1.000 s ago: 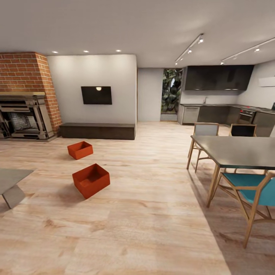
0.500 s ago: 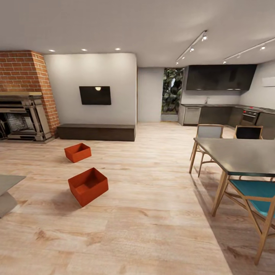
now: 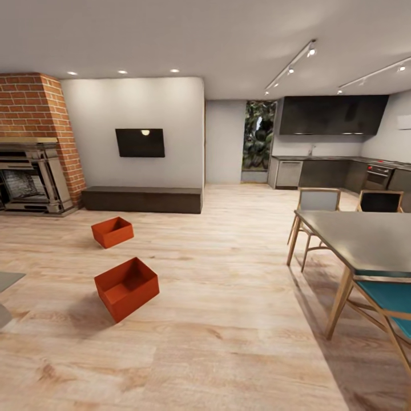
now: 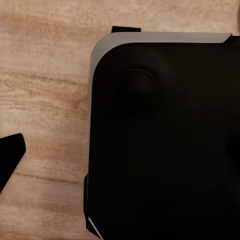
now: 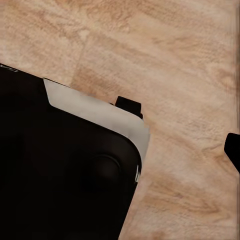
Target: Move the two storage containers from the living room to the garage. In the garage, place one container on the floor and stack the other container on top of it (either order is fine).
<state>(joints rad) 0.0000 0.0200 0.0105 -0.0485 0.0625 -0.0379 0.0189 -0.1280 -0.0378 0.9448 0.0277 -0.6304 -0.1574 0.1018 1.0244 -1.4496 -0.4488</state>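
Note:
Two orange-red storage containers stand open-topped on the light wood planks of the living room. The nearer container point(image 3: 127, 287) sits left of centre, turned at an angle. The farther container point(image 3: 112, 231) lies beyond it, in front of the long dark low cabinet point(image 3: 141, 199). In the left wrist view a dark fingertip point(image 4: 11, 160) shows at the picture's edge over the planks, beside the robot's black base point(image 4: 165, 140). The right wrist view has a dark fingertip point(image 5: 234, 150) at its edge, beside the same base point(image 5: 60, 170). Nothing lies between the fingers. The garage is out of view.
A red-brick fireplace point(image 3: 31, 142) stands at far left, and a black TV point(image 3: 140, 142) hangs on the wall. A dark dining table point(image 3: 365, 240) with wooden chairs point(image 3: 317, 202) fills the right side. A grey low table corner point(image 3: 5, 285) pokes in at left. The kitchen is behind.
The whole head view has shifted: the camera has moved forward, so the containers, fireplace and table sit lower and further apart in the picture. The containers themselves have not moved.

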